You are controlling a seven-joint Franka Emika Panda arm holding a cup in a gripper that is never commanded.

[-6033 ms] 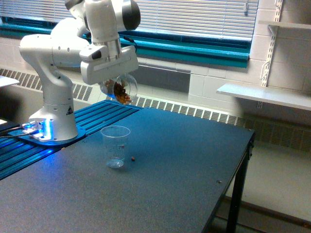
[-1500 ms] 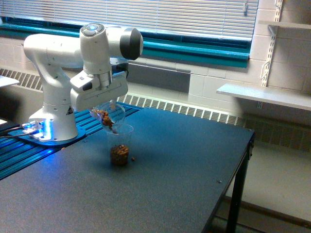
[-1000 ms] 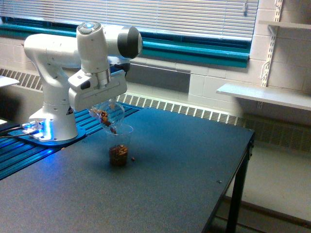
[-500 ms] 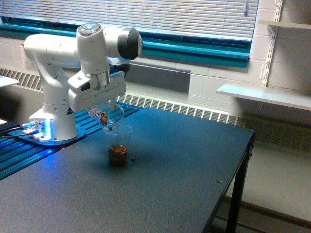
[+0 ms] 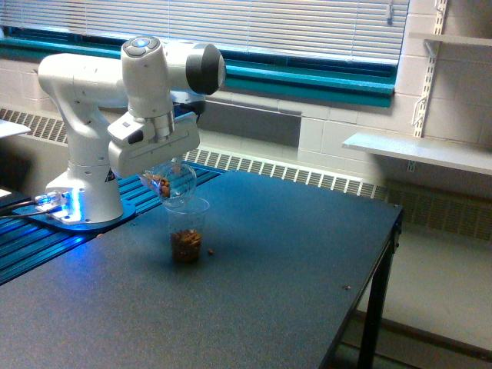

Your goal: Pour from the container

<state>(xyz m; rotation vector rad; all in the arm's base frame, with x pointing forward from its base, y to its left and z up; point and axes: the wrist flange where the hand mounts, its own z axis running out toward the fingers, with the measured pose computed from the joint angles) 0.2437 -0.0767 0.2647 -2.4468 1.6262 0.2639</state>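
The container [image 5: 172, 184], a clear rounded jar with a few brown bits left inside, is tilted mouth-down just above the rim of the clear cup [image 5: 187, 231]. My gripper [image 5: 157, 171] is shut on the container, its fingers mostly hidden under the white hand. The cup stands upright on the dark table [image 5: 254, 269] and holds a layer of brown nut-like bits at its bottom. One stray brown bit [image 5: 211, 250] lies on the table just to the exterior view's right of the cup.
The arm's white base [image 5: 84, 192] stands on a blue-lit ribbed platform [image 5: 46, 238] at the exterior view's left. A radiator grille and window blinds run behind the table. A white shelf [image 5: 419, 150] juts from the wall at the right.
Since six seconds ago the container came down from high above to the cup and brown bits filled the cup's bottom. Over the last second the arm has barely moved; fewer bits remain in the container.
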